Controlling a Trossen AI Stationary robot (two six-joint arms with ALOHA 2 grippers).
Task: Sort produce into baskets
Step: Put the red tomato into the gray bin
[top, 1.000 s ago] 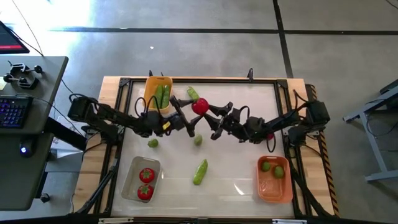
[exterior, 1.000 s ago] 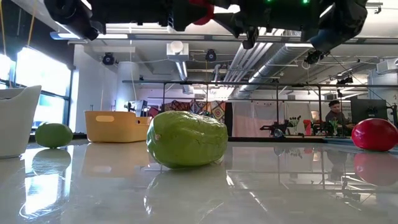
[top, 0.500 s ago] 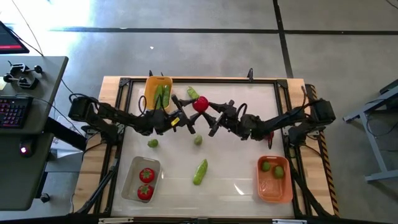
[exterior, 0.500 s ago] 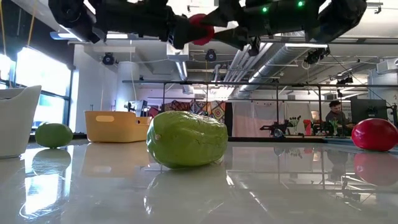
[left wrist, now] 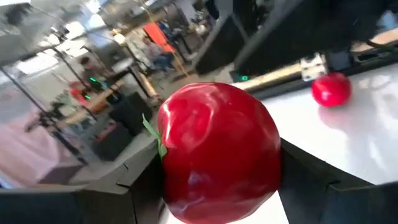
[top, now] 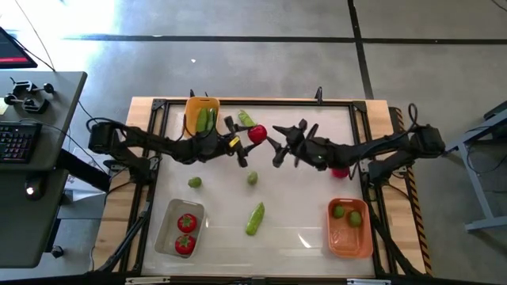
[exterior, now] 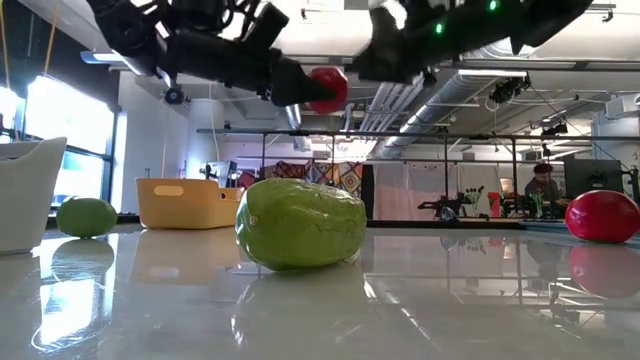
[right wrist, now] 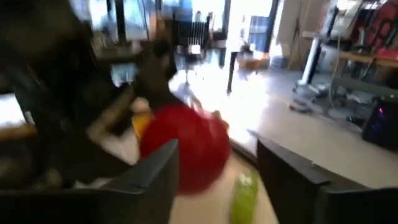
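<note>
Red tomato held aloft over the far middle of the bench, clamped in the fingers of the left gripper; the left wrist view shows it filling the gap between both fingers. Right gripper sits just beside it, fingers spread apart and empty, the tomato visible beyond them in the right wrist view.

Sorted so far, by the high view:
- clear basket, near left: two tomatoes.
- yellow-orange basket, far left: cucumbers.
- darker orange basket, near right: two limes.

Left loose on the bench: a lime left of centre, another lime mid-bench, a cucumber nearer the front, a cucumber at the far edge close to the held tomato, and a second red tomato partly hidden under the right arm.

Judgement: roughly half done. Held tomato probably belongs in the clear basket.
</note>
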